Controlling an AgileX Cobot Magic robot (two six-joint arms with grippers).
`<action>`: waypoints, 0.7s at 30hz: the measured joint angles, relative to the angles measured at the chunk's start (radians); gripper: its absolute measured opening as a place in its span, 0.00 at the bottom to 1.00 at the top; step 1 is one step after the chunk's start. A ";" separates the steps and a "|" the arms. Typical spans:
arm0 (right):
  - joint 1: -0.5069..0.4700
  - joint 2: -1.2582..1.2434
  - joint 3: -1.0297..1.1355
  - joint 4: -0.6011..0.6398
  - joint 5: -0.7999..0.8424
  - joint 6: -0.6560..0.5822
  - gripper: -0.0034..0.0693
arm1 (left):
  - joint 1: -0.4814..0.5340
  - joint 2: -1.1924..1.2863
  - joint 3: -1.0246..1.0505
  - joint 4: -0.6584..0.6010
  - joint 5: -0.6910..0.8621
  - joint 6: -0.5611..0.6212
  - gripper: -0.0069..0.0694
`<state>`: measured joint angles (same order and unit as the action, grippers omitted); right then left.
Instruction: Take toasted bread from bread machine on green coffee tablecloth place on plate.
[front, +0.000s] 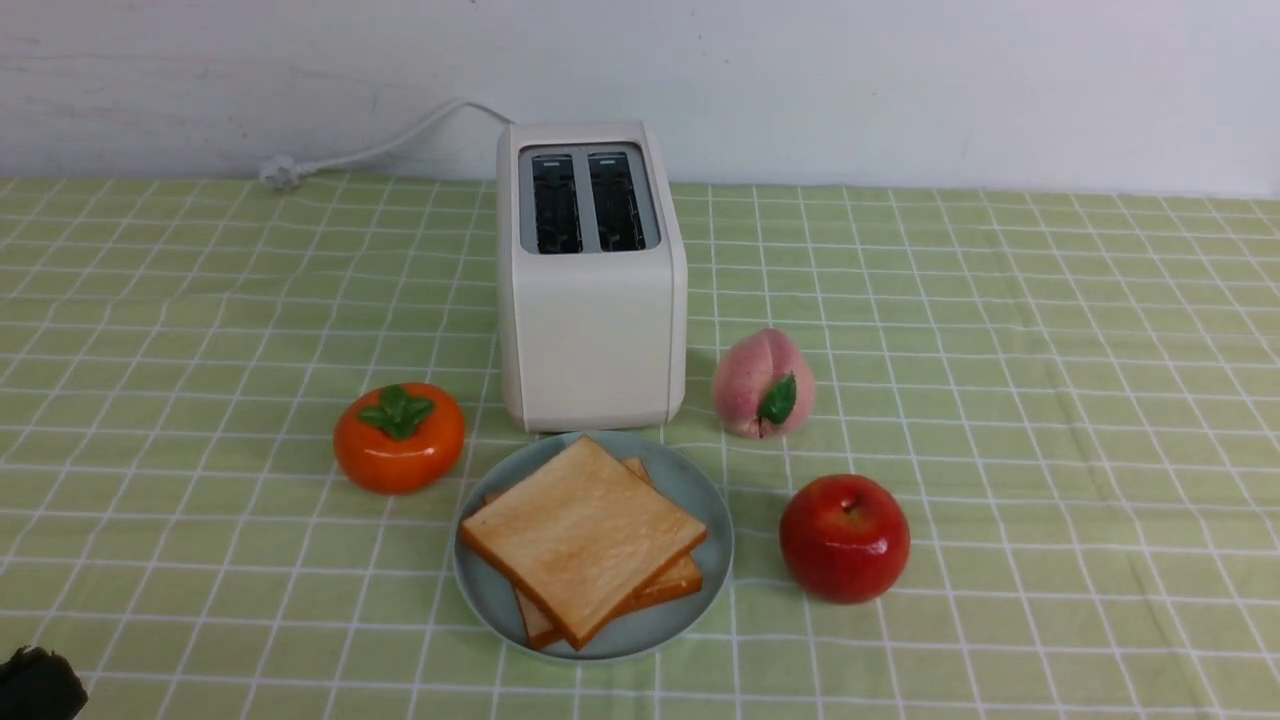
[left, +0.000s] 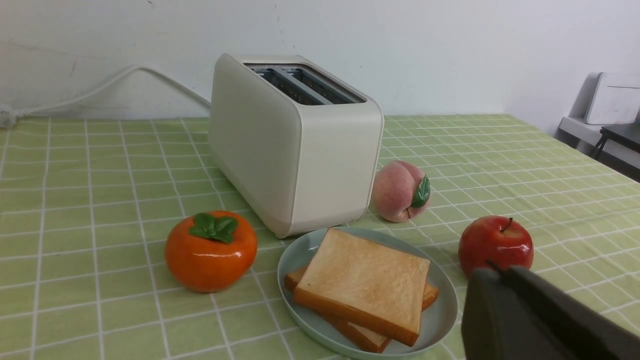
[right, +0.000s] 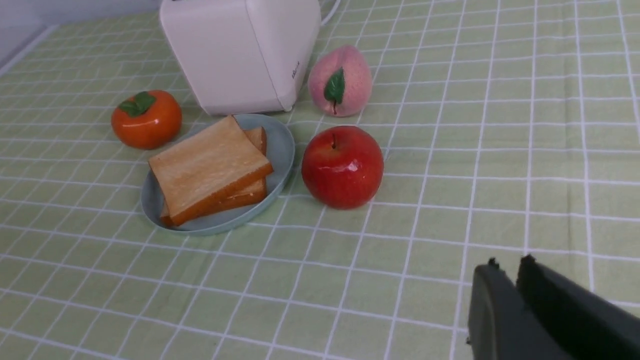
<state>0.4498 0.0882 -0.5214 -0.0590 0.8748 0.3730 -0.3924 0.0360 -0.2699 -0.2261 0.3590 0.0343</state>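
Evidently you're done: both toast slices (front: 583, 535) lie stacked on the plate (front: 700, 585) at the toaster's (front: 590, 300) six o'clock, slots empty, the left gripper (left: 492, 272) and right gripper (right: 507, 270) each with fingers together, holding nothing.

Lighting: bright, even, diffuse. Shadows: soft and short beside the red apple (front: 844, 538) and bread machine (front: 592, 280). Glare: small white highlights on the apple. Focus: sharp throughout; the near pincer (right: 505, 265) was slightly soft.

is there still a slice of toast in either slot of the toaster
No, in the front view both slots of the toaster look dark and empty, and the two toast slices lie stacked on the plate.
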 joint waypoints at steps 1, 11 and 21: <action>0.000 0.000 0.005 -0.020 -0.011 0.000 0.14 | 0.000 0.000 0.000 0.000 0.000 0.000 0.07; -0.274 -0.042 0.356 -0.046 -0.434 0.000 0.02 | 0.000 0.000 0.000 0.000 0.002 0.000 0.07; -0.378 -0.099 0.547 -0.068 -0.631 0.000 0.02 | 0.000 0.000 0.000 0.000 0.005 0.000 0.07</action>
<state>0.0717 -0.0103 0.0258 -0.1271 0.2433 0.3730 -0.3924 0.0360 -0.2699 -0.2261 0.3637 0.0343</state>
